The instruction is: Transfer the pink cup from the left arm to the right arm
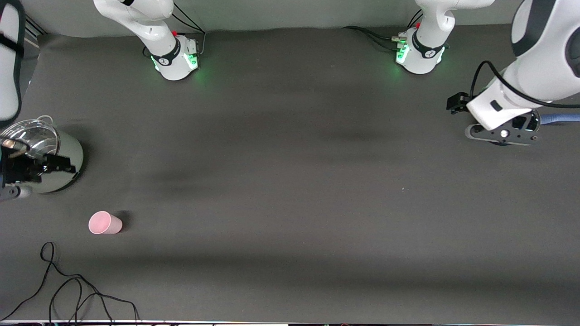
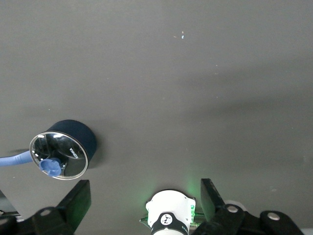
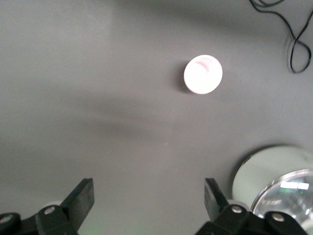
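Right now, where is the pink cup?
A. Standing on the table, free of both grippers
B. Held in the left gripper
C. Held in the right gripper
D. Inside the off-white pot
A: the pink cup stands alone on the table, with both grippers empty.

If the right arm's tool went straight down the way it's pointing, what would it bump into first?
Probably just the bare table. The right tool is open and points down at it; the pink cup and the off-white pot sit off to the sides.

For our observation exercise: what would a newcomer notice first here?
The small pastel-pink plastic cup stands alone on the dark table toward the right arm's end. Beside it, farther from the front camera, sits an off-white pot under the open right gripper. The open left gripper is over a dark blue pot.
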Robot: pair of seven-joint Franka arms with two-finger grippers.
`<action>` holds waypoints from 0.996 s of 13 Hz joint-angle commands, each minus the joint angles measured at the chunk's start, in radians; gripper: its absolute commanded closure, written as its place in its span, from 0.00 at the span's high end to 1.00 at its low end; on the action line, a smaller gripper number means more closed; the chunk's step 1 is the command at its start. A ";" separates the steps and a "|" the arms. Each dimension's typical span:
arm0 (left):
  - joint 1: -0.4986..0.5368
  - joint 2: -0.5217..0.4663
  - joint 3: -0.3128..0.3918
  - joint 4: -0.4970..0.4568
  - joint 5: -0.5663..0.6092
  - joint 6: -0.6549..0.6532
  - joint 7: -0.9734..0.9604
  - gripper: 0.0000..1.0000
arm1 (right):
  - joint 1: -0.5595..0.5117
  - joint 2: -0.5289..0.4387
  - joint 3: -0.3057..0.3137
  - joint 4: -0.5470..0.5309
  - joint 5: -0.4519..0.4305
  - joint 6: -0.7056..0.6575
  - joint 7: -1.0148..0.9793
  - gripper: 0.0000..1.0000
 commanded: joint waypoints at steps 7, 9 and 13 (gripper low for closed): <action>0.026 -0.096 -0.014 -0.051 0.042 0.112 -0.008 1.00 | 0.059 -0.303 0.000 -0.230 -0.029 -0.024 0.139 1.00; 0.029 -0.131 -0.016 -0.111 0.041 0.231 -0.010 0.99 | 0.057 -0.291 0.001 -0.203 -0.029 -0.024 0.136 1.00; 0.086 -0.139 -0.052 -0.116 0.027 0.290 -0.013 1.00 | 0.057 -0.234 0.004 -0.111 -0.030 -0.024 0.291 1.00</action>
